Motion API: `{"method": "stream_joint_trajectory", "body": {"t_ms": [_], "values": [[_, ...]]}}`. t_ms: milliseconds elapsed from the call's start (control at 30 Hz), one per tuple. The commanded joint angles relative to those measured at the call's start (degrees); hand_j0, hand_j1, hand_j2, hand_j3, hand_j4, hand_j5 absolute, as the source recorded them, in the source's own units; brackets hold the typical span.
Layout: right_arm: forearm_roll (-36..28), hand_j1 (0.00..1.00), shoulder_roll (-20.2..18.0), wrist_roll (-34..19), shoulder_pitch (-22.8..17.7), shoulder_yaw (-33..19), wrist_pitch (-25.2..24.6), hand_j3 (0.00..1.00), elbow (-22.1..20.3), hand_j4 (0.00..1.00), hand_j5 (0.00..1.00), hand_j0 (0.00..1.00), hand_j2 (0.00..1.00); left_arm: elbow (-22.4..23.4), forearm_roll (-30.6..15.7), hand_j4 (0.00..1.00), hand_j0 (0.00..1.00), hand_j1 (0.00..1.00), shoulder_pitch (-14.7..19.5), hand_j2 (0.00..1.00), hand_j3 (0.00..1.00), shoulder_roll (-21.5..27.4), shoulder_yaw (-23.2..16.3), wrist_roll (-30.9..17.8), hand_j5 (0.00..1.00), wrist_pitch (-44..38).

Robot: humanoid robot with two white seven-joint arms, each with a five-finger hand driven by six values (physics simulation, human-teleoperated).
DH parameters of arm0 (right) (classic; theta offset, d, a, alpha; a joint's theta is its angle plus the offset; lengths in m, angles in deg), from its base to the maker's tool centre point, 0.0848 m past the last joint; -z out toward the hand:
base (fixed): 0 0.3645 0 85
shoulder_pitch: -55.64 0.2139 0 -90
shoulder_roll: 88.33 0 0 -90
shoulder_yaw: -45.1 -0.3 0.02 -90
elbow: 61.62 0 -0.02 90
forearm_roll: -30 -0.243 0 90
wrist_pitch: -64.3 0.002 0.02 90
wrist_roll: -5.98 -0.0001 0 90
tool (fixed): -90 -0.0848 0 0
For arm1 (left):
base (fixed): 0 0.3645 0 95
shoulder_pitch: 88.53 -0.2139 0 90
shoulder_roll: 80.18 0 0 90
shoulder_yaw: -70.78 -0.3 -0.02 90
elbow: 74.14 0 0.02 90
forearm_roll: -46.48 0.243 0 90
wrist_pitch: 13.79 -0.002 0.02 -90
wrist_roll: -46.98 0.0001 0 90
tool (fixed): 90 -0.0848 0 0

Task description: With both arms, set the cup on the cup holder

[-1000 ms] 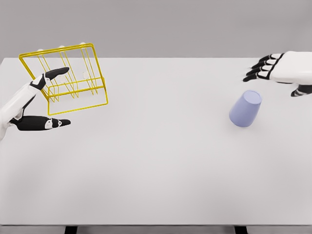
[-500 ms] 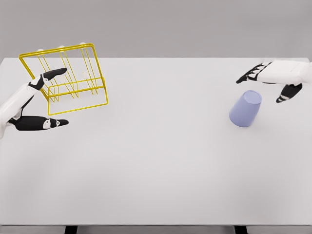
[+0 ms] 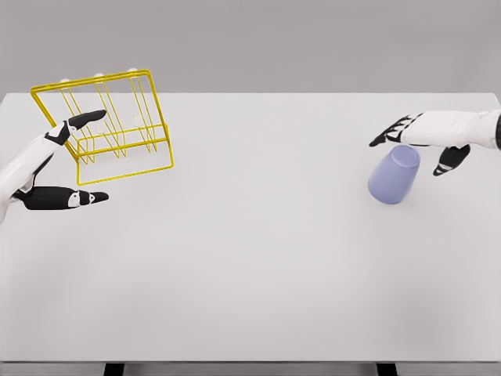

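White with black fingertips, the right hand (image 3: 427, 137) comes in from the right edge and sits just above the top of the cup, fingers (image 3: 389, 134) stretched out to the left and the thumb (image 3: 451, 160) hanging down on the right side, so it's spread open around the cup's top end and not actually gripping anything. Can't really tell if a fingertip is grazing the cup, it's that close. The cup (image 3: 394, 175) itself is a pale lavender-blue tumbler standing upside down on the white table (image 3: 258, 258), narrower end pointing up toward the hand and the wider end down, over on the right side of the tabletop. Way across on the other side, the left hand (image 3: 47, 168) pokes in from the left edge, also open: one finger (image 3: 78, 122) reaching up against the front wires of the rack, the thumb (image 3: 66, 198) stretched out lower down, nothing clamped between them. That rack is the yellow wire cup holder (image 3: 109, 125), sitting at the back left corner of the table, tipped at an angle, well apart from the cup. Plain grey wall (image 3: 258, 39) behind all of it.
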Motion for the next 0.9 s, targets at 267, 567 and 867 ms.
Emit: {"method": "stream_joint_trajectory", "body": {"t_ms": [267, 567, 867], "values": [[-0.07, 1.0, 0.41, 0.02, 0.0, 1.88, 0.2, 1.0, -0.31, 1.0, 1.0, 1.0, 1.0, -0.02, -0.34, 1.0, 1.0, 1.0, 0.0, 1.0, 1.0, 0.15, 0.01, 0.02, 1.0, -0.04], [-0.07, 1.0, 0.94, 0.02, 0.0, 2.15, -0.24, 1.0, 0.13, 1.0, 1.0, 1.0, 1.0, -0.02, -0.34, 1.0, 1.0, 1.0, 0.0, 1.0, 1.0, 0.06, 0.01, 0.02, 1.0, -0.04], [-0.24, 0.55, 0.94, 0.02, 0.0, 2.06, -0.6, 0.55, 0.04, 0.55, 0.55, 0.55, 0.55, -0.02, -0.34, 1.0, 1.0, 1.0, 0.0, 1.0, 1.0, 0.06, 0.01, 0.02, 1.0, -0.04]]}}
